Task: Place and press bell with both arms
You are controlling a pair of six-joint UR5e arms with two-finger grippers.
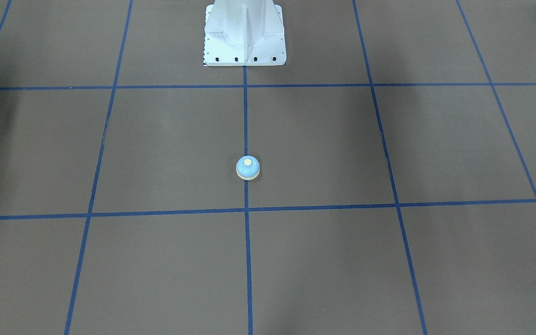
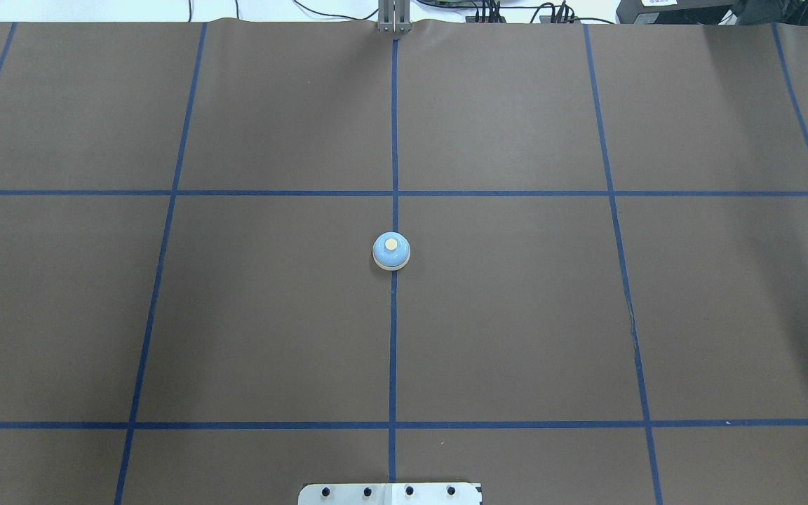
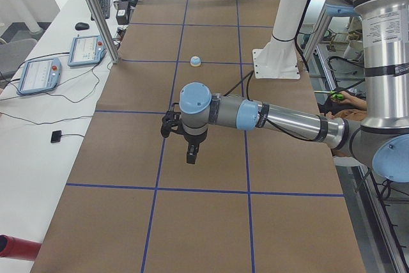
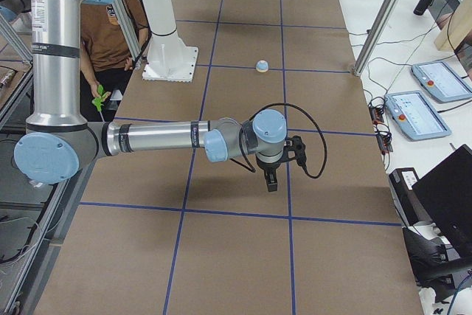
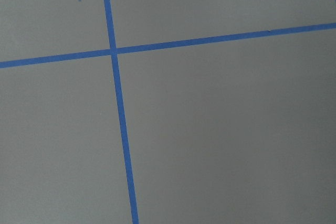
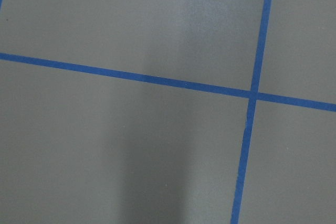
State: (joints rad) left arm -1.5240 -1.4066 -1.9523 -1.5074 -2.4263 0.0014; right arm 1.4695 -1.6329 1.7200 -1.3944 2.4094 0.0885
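The bell (image 2: 391,251), light-blue dome with a cream button and cream rim, stands upright on the centre blue line of the brown table; it also shows in the front view (image 1: 248,168), the left side view (image 3: 195,61) and the right side view (image 4: 262,66). My left gripper (image 3: 190,156) hangs above the table far from the bell, seen only in the left side view; I cannot tell if it is open or shut. My right gripper (image 4: 271,183) hangs likewise at the other end, seen only in the right side view; I cannot tell its state. Both wrist views show only bare table and blue tape lines.
The white pedestal (image 1: 244,35) stands at the robot's side of the table, also visible in the left side view (image 3: 281,43). A seated person (image 4: 103,42) is behind the pedestal. Teach pendants (image 3: 38,75) and metal posts (image 3: 96,14) line the far side bench.
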